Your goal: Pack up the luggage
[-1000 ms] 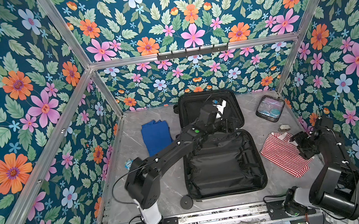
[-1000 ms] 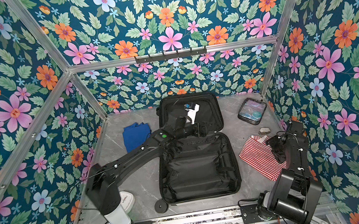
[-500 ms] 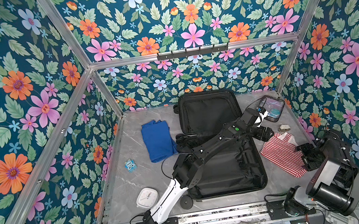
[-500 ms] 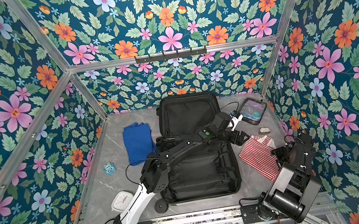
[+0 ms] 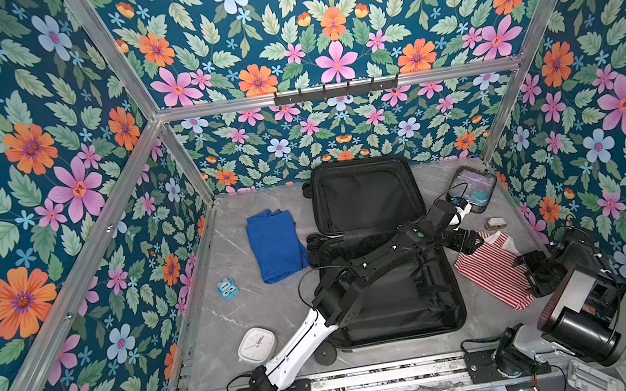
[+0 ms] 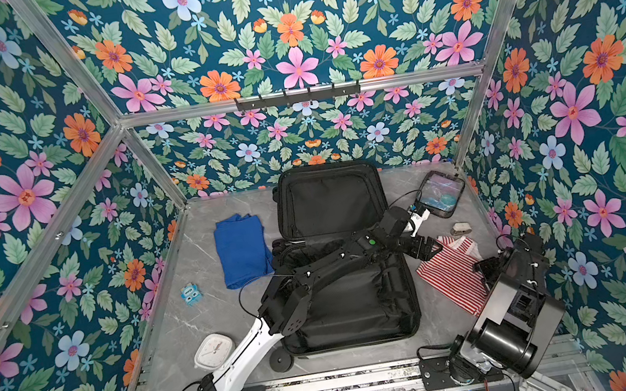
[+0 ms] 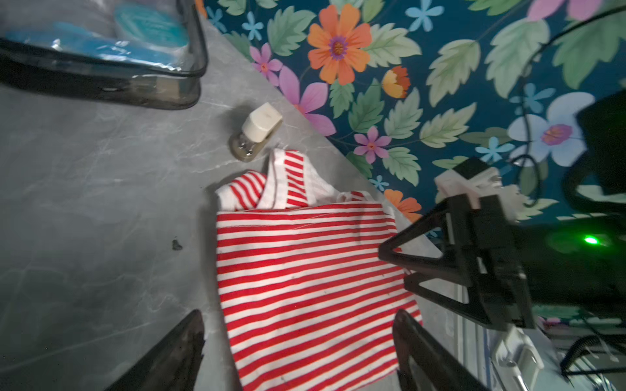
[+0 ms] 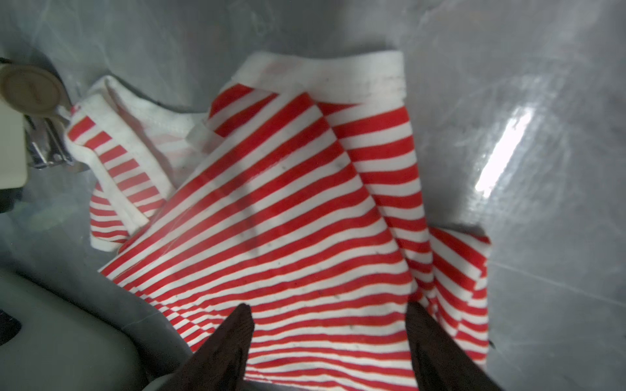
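Bright and even from overhead in both top views, with faint, soft shadows on the grey table [image 5: 244, 312]; sharp at centre, wallpaper stretched toward the corners. Dimmer through the wrist cameras: white glare streak on the table [image 8: 501, 152], right gripper [image 8: 327, 342] dark and out of focus.

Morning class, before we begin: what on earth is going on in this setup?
The job is packing the open suitcase, which looks empty so far. The left gripper, reaching across it, and the right gripper both hang open over a striped shirt on the table beside it; neither holds it. A blue cloth, clock and pouch lie outside too.
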Controlling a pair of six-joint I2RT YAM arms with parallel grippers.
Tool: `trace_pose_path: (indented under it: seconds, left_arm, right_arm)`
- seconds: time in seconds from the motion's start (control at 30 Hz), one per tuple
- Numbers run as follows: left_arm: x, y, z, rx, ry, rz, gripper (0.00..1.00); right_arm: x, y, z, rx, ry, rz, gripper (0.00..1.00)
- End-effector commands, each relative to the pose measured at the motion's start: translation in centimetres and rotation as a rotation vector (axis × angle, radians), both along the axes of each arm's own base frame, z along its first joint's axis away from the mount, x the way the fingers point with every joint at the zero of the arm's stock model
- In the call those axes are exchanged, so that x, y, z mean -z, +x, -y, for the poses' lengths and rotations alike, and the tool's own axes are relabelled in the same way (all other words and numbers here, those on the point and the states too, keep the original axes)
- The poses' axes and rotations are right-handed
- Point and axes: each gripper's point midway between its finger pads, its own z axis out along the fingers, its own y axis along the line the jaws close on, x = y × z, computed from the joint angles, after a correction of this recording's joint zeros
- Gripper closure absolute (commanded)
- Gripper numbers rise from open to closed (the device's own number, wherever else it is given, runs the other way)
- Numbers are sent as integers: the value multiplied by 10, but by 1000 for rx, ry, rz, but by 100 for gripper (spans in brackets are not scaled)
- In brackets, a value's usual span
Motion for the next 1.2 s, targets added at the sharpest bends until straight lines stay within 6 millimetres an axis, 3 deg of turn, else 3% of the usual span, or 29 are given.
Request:
trace_pose_path:
  seconds: [0.0, 0.2, 0.5, 0.77, 0.93, 1.07, 1.17]
  left_arm:
    - [17, 22, -12, -87, 23, -52, 15]
    - [41, 45, -37, -154, 64, -106, 19]
    - [39, 40, -59, -139, 97, -86, 19]
    - [39, 53, -93, -191, 121, -85, 19]
    - [37, 64, -111, -210, 124, -82, 19]
    - [34, 69, -121, -210, 123, -75, 19]
    - [30, 71, -127, -212, 120, -66, 18]
  right_arm:
    - [-5, 5, 1, -33, -20, 28, 27]
    - [-13, 16, -9, -129, -80, 19, 27]
    - [-22, 43, -42, -237, -92, 55, 27]
    - [-37, 68, -127, -506, -91, 115, 27]
    - [-35, 73, -176, -614, -55, 133, 27]
    - [-27, 74, -199, -633, 10, 145, 28]
    - [-17, 67, -205, -625, 46, 141, 28]
